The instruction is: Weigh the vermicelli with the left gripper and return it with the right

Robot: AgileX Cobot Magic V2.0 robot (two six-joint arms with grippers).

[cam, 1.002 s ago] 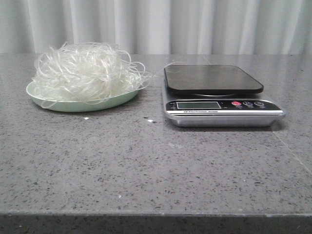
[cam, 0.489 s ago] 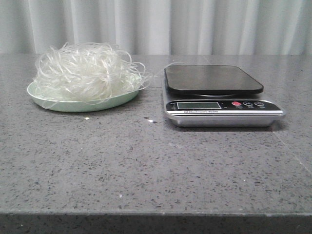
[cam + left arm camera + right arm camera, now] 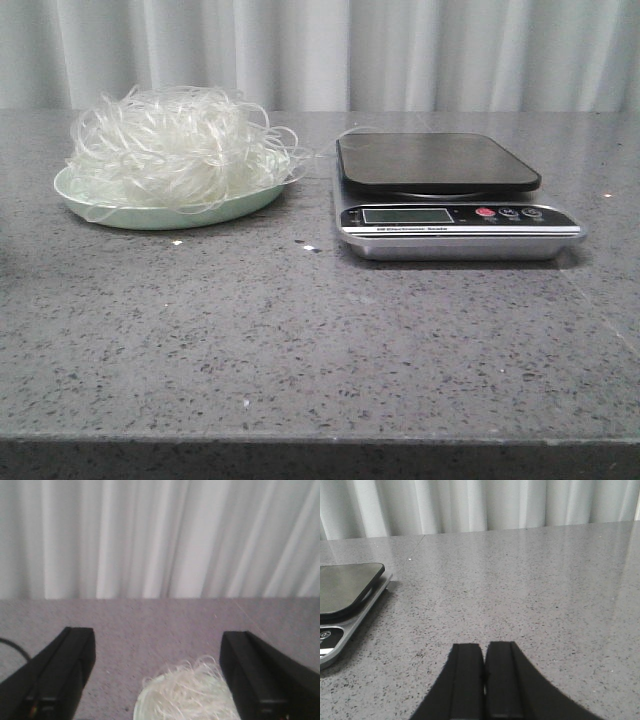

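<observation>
The left gripper [image 3: 157,680] stands wide open, its two dark fingers [image 3: 55,677] spread far apart with nothing between them but the view ahead. Framed in that gap, lower down, is the vermicelli [image 3: 192,690], a pale tangle of thin strands heaped on a pale green plate [image 3: 142,707]. The gripper is not touching the noodles; it appears to be lined up above and short of them, pointing toward the curtain [image 3: 150,535] at the back.

The right gripper [image 3: 484,677] is closed, its fingers pressed together and holding nothing. It hangs low over bare grey table [image 3: 530,590], with the scale [image 3: 345,597] off to one side and apart from it.

In the front view only a small dark bit of the left arm shows, at the left edge. The vermicelli [image 3: 175,150] sits piled on the plate [image 3: 150,215] at the left of the table [image 3: 320,340], a few loose strands trailing toward the scale [image 3: 450,200], whose dark platform is bare. A few small white crumbs lie on the table between plate and scale.

By my reading the task is at its very start: the noodles are not yet picked up, and the left arm is in the approach to the first grasp. The next move calls for lowering the open fingers into the middle of the heap and closing deep enough to gather the springy strands as one bundle, since stray ends could snag on the plate rim or drop on the way to the scale.
</observation>
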